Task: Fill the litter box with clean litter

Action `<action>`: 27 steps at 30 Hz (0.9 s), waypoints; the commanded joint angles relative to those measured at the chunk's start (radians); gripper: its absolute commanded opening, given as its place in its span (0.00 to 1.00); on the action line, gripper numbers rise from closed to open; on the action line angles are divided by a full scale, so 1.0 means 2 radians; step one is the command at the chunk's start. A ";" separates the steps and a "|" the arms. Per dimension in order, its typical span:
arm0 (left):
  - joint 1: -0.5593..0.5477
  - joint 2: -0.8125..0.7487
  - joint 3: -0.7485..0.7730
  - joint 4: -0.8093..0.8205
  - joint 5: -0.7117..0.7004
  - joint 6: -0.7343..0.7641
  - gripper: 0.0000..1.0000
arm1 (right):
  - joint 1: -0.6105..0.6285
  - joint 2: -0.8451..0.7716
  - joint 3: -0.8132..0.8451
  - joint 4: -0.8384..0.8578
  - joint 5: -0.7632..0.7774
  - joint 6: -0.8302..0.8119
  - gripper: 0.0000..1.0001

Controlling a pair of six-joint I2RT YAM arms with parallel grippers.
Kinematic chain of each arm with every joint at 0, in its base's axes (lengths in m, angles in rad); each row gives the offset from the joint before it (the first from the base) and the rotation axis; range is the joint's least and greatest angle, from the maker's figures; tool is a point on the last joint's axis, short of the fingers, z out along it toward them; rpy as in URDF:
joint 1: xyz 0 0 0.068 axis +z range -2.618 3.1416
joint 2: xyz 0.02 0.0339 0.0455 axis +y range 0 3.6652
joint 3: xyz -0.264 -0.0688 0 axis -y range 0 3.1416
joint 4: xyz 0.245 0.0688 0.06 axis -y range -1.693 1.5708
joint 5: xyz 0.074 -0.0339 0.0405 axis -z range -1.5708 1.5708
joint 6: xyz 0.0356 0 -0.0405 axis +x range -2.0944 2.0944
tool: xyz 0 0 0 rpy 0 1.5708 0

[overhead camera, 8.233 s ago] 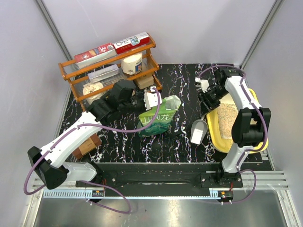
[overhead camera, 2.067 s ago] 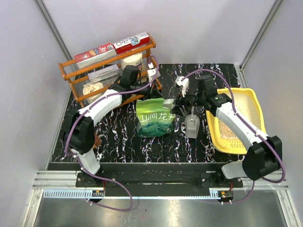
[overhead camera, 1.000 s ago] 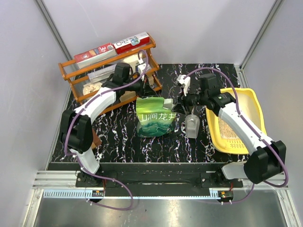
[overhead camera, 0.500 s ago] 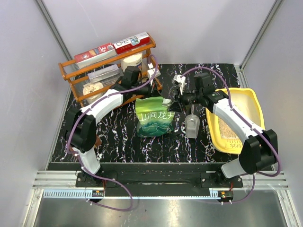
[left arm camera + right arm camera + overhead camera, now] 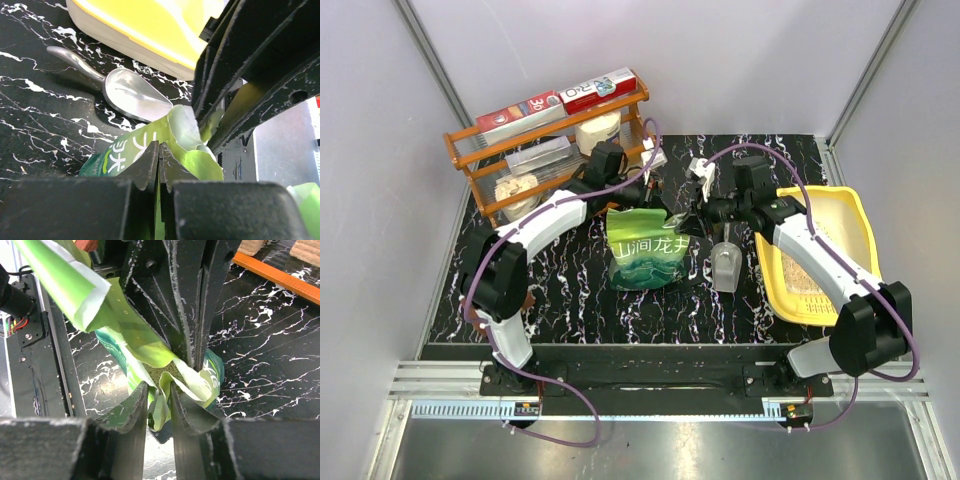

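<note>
Arms had both moved since eight seconds before: back then the right arm hung over the litter box, and only the left arm was at the green pouch. Now the pouch stood up in the middle of the tabletop, and both arms met at its torn top. Half a second before, the left tool was already in about the same place, at the top of the pouch; it had barely moved. Its fingers were pinched nearly shut on a thin green edge of the pouch mouth. The right tool was closed on another green flap, with only a small gap left between its fingers. The pouch had big white Chinese characters on its front. A red box on top of the rack showed "30". The litter box sat at the right edge of the tabletop, with some clean litter in it. The grey scoop lay between the pouch and the box.
</note>
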 commanded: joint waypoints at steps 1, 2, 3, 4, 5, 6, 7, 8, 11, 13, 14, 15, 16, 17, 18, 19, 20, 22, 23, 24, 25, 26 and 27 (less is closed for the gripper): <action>-0.008 -0.002 0.019 0.027 0.036 -0.014 0.03 | 0.006 -0.019 0.000 0.008 0.025 -0.026 0.33; -0.007 -0.003 0.018 0.026 0.034 -0.012 0.03 | 0.006 -0.021 -0.001 0.001 0.029 -0.038 0.36; -0.007 -0.003 0.019 0.023 0.031 -0.008 0.03 | 0.005 -0.027 0.000 -0.003 0.035 -0.044 0.38; -0.007 -0.003 0.020 0.015 0.029 -0.001 0.03 | 0.006 -0.029 0.000 -0.006 0.036 -0.049 0.41; -0.007 -0.003 0.021 0.011 0.028 0.002 0.03 | 0.005 -0.033 0.000 -0.014 0.039 -0.053 0.42; -0.007 -0.002 0.024 0.008 0.024 0.004 0.03 | 0.007 -0.035 0.001 -0.016 0.039 -0.054 0.43; -0.006 -0.001 0.025 0.003 0.024 0.007 0.03 | 0.006 -0.038 0.000 -0.020 0.040 -0.055 0.44; -0.006 -0.001 0.026 0.003 0.024 0.008 0.03 | 0.006 -0.044 -0.001 -0.025 0.043 -0.057 0.44; -0.005 0.003 0.031 -0.002 0.022 0.009 0.03 | 0.005 -0.054 -0.005 -0.033 0.062 -0.069 0.50; -0.005 0.006 0.037 -0.003 0.024 0.009 0.03 | 0.006 -0.055 -0.010 -0.034 0.075 -0.074 0.52; -0.004 0.007 0.038 -0.003 0.024 0.009 0.03 | 0.006 -0.055 -0.012 -0.035 0.084 -0.080 0.54; -0.005 0.009 0.040 -0.004 0.025 0.009 0.03 | 0.005 -0.053 -0.014 -0.033 0.086 -0.082 0.55; -0.004 0.010 0.042 -0.006 0.027 0.009 0.03 | 0.006 -0.051 -0.014 -0.030 0.086 -0.084 0.56; -0.005 0.011 0.043 -0.007 0.028 0.009 0.03 | 0.006 -0.045 -0.014 -0.028 0.079 -0.086 0.58; -0.005 0.014 0.048 -0.010 0.031 0.009 0.03 | 0.005 -0.040 -0.012 -0.025 0.076 -0.087 0.59; -0.005 0.016 0.050 -0.012 0.033 0.009 0.03 | 0.006 -0.037 -0.012 -0.016 0.071 -0.089 0.59; -0.005 0.017 0.051 -0.015 0.034 0.010 0.03 | 0.006 -0.028 -0.010 -0.013 0.059 -0.090 0.60; -0.005 0.020 0.054 -0.020 0.039 0.010 0.03 | 0.006 -0.018 -0.005 0.003 0.047 -0.091 0.60; -0.005 0.020 0.054 -0.021 0.041 0.010 0.03 | 0.006 -0.011 -0.002 0.009 0.040 -0.090 0.61; -0.004 0.022 0.054 -0.023 0.044 0.010 0.03 | 0.005 -0.008 0.002 0.013 0.036 -0.090 0.62; -0.005 0.021 0.054 -0.024 0.045 0.009 0.03 | 0.006 -0.004 0.005 0.019 0.033 -0.090 0.62; -0.004 0.023 0.054 -0.025 0.048 0.009 0.03 | 0.006 0.003 0.008 0.020 0.026 -0.093 0.62; -0.005 0.023 0.053 -0.026 0.055 0.008 0.03 | 0.006 0.005 0.011 0.021 0.023 -0.096 0.62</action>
